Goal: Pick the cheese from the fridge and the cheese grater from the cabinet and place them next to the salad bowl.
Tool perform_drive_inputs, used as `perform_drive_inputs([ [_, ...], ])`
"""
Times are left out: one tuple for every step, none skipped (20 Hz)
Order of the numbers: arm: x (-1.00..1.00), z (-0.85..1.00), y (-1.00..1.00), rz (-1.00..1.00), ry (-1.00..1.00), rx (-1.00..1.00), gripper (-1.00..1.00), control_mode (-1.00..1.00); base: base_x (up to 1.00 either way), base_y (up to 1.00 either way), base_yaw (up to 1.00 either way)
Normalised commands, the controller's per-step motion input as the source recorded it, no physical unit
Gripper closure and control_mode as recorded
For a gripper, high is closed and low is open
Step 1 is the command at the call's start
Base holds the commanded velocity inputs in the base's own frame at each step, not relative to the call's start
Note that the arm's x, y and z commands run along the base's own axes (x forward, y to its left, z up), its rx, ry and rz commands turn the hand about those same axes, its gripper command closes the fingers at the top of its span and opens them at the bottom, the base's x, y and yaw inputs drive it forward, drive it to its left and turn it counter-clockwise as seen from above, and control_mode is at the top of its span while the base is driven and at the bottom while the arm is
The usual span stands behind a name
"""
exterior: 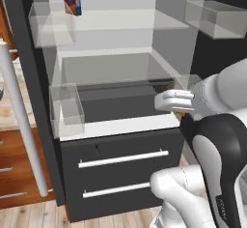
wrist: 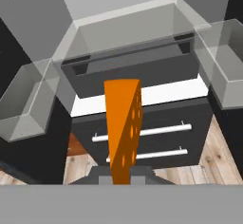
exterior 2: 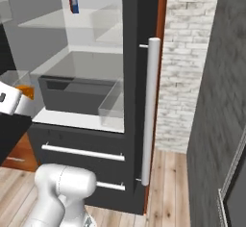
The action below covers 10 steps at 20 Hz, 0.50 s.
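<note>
One cheese [wrist: 123, 128] wedge clamped in the tool [wrist: 121, 173], held out in front of the open fridge [exterior: 116, 121]. Two dark drawers, two silver bar handles [exterior: 123, 158]. One red-and-blue box [exterior: 72, 2] on upper shelf.

No legible text, numbers or brand names are present. The red-and-blue printed box [exterior: 72, 2] on the upper shelf of the fridge [exterior: 116, 72] carries printed graphics, too small and blurred to read. Dark markings on the robot's lower arm segment in the left base view are likewise unreadable.
</note>
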Motion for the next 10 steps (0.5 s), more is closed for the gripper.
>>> perform_drive_inputs([
  [0.00,0.00,0.00,0.00,0.00,0.00,1.00,1.00,-1.00,0.00,0.00],
  [0.00,0.00,0.00,0.00,0.00,0.00,1.00,1.00,-1.00,0.00,0.00],
  [0.00,0.00,0.00,0.00,0.00,0.00,1.00,1.00,-1.00,0.09,0.00],
  [0.00,0.00,0.00,0.00,0.00,0.00,1.00,1.00,-1.00,0.26,0.06],
  [0.00,0.00,0.00,0.00,0.00,0.00,1.00,1.00,-1.00,0.36,0.12],
  [0.00,0.00,0.00,0.00,0.00,0.00,1.00,1.00,-1.00,0.39,0.17],
  [0.00,0.00,0.00,0.00,0.00,0.00,1.00,1.00,-1.00,0.34,0.15],
  [0.00,0.00,0.00,0.00,0.00,0.00,1.00,1.00,-1.00,0.12,0.16],
  [0.00,0.00,0.00,0.00,0.00,0.00,1.00,1.00,-1.00,0.00,0.21],
  [0.00,0.00,0.00,0.00,0.00,0.00,1.00,1.00,-1.00,0.00,0.34],
])
